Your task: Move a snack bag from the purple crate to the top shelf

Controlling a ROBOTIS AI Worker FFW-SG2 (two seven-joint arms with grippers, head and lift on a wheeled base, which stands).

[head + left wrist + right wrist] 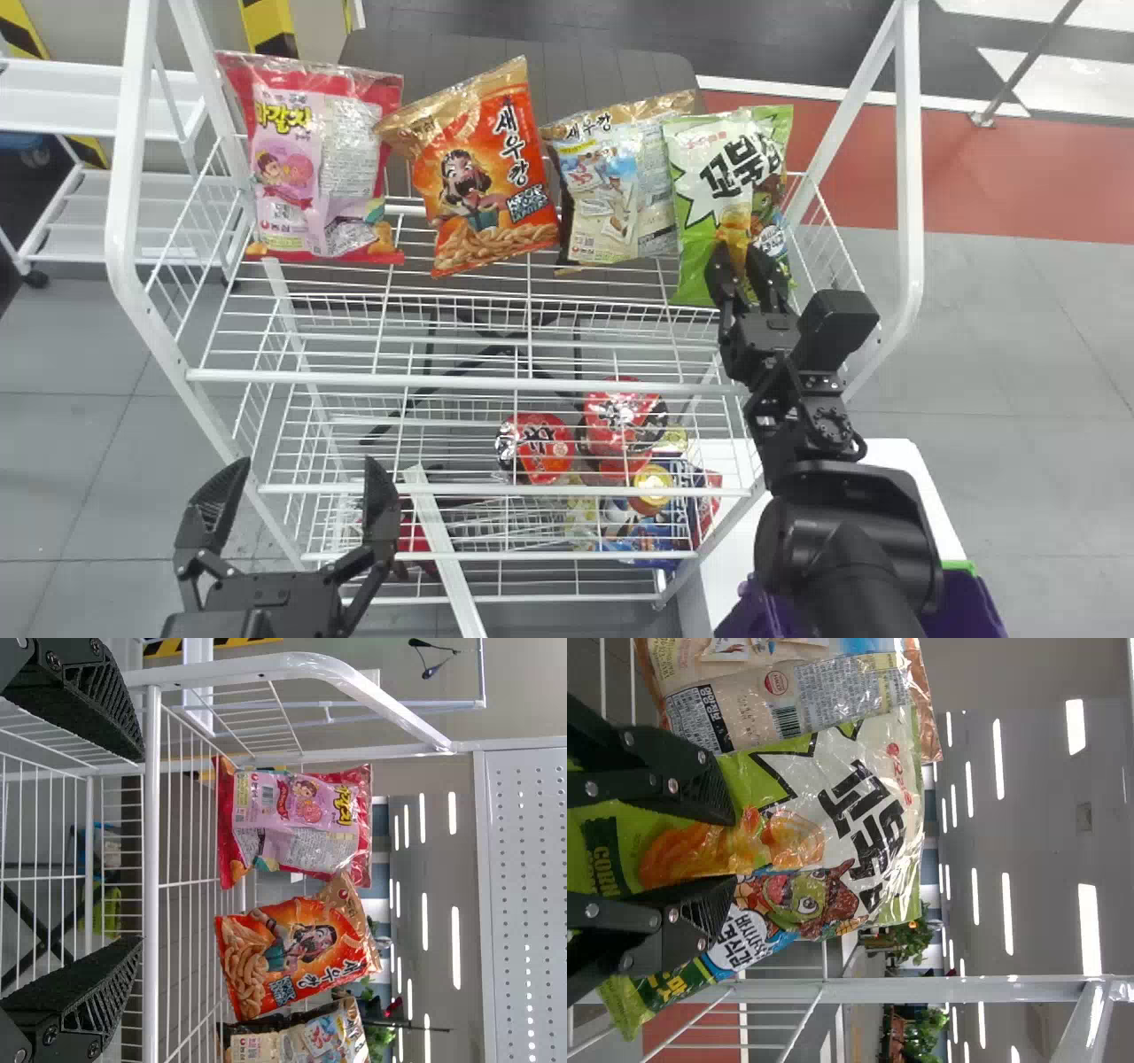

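My right gripper is shut on the lower part of the green snack bag, which stands upright at the right end of the top shelf. In the right wrist view, the green bag bulges between the two fingers of my right gripper. The purple crate is partly hidden below the right arm. My left gripper, open and holding nothing, is parked at the lower left in front of the rack; in the left wrist view this gripper has its fingers wide apart.
A pink bag, an orange bag and a beige bag stand in a row left of the green one. White posts bound the shelf's sides. Red packs lie lower in the rack. A white surface lies beneath the right arm.
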